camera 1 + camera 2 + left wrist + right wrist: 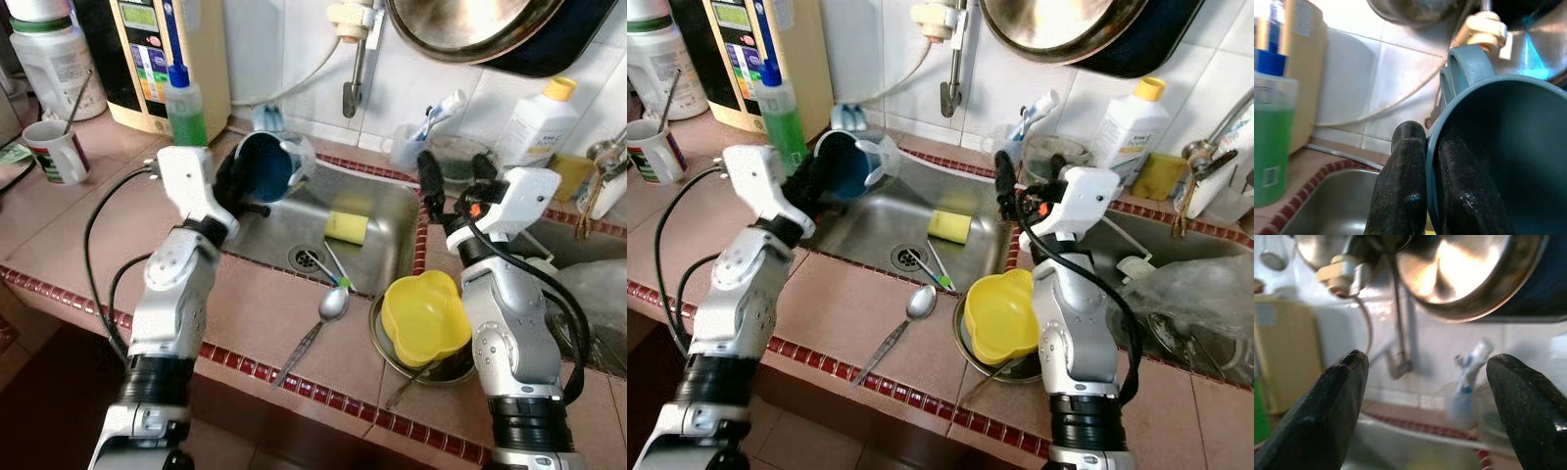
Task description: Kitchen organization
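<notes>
A dark blue plastic mug (265,166) is held tilted over the back left corner of the stainless steel sink (382,211) by the left gripper (238,184); its rim is pinched between the closed black fingers (1400,186), one inside the mug and one outside, as is seen in the left wrist view. The right gripper (456,181) is raised above the red-edged strip of the tiled tabletop (245,313) at the sink's right edge, with its fingers (1339,401) spread wide and nothing held between them. A yellow sponge (346,226) is lying in the sink basin beside the drain, where a small green-tipped utensil (333,269) is also resting. A metal spoon (318,323) is laid on the tabletop in front of the sink, its bowl at the sink's edge. A yellow flower-shaped plastic bowl (424,315) is set in a metal dish just beside the spoon. A green bottle of dish liquid (183,103) is standing behind the left gripper, and a white mug with a red band (57,152) is placed well apart at the far left
</notes>
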`<state>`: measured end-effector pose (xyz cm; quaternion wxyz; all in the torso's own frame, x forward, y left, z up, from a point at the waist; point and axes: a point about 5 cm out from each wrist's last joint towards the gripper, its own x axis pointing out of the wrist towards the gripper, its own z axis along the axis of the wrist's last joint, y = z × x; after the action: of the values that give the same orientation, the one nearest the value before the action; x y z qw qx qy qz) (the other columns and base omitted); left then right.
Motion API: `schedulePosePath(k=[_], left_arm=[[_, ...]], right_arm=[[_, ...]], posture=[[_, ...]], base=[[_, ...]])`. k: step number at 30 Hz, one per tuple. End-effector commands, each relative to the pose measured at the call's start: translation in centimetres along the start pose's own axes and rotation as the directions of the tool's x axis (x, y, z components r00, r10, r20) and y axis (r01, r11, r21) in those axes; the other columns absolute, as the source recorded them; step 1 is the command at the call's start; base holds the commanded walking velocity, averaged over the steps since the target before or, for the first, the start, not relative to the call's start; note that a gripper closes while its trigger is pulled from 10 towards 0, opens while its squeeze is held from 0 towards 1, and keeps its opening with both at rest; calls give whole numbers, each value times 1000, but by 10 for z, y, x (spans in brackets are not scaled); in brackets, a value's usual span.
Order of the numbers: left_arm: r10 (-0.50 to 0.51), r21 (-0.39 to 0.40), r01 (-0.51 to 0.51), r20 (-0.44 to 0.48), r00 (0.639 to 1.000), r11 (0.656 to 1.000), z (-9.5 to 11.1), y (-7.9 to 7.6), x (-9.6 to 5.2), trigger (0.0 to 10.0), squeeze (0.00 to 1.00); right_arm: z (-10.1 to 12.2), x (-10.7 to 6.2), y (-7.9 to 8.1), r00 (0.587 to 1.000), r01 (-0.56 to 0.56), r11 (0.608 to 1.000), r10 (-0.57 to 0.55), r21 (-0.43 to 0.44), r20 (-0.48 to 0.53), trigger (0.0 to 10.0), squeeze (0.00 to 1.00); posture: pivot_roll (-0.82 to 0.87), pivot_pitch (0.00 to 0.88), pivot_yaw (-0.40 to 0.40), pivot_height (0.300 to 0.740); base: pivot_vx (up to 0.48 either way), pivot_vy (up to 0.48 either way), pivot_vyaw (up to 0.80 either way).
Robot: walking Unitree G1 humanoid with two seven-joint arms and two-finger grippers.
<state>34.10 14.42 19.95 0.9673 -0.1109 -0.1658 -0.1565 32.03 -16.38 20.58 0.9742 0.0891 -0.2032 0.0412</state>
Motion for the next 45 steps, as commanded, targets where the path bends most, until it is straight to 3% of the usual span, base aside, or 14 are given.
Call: schedulePosePath(k=[1, 6, 9, 11, 15, 33, 45], left_arm=[[-1, 11, 1, 55, 998, 1000, 12, -1, -2, 10000, 0], [16, -6, -15, 111, 994, 1000, 19, 3, -16, 10000, 0], [22, 70, -30, 113, 993, 997, 20, 2, -22, 10000, 0], [27, 26, -30, 117, 993, 999, 19, 1, -27, 10000, 0], [22, 42, -27, 101, 995, 999, 16, -1, -38, 10000, 0], [7, 57, -12, 94, 996, 998, 17, -4, -37, 10000, 0], [-36, 95, 37, -7, 999, 995, 10, -2, -16, 10000, 0]], right_arm=[[3, -1, -2, 999, 35, 999, -34, -12, 33, 10000, 0], [4, -9, -1, 995, 62, 998, -59, -33, 77, 10000, 0], [1, -16, 1, 994, 69, 996, -64, -59, 83, 10000, 0], [-2, -20, 2, 995, 72, 995, -67, -68, 78, 10000, 0], [-7, -29, 5, 996, 65, 995, -61, -73, 61, 10000, 0], [-8, -25, 3, 998, 42, 994, -37, -97, 57, 10000, 0], [-7, -22, 7, 997, -79, 991, 77, -103, -29, 10000, 0]], posture=[[59, 0, -64, 740], [63, 0, -69, 740], [65, 0, -71, 740], [66, 0, -72, 740], [68, 0, -72, 740], [78, 0, -84, 740], [61, 0, -79, 740]], base=[[0, 0, 0], [0, 0, 0], [0, 0, 0], [0, 0, 0], [0, 0, 0], [0, 0, 0], [0, 0, 0]])
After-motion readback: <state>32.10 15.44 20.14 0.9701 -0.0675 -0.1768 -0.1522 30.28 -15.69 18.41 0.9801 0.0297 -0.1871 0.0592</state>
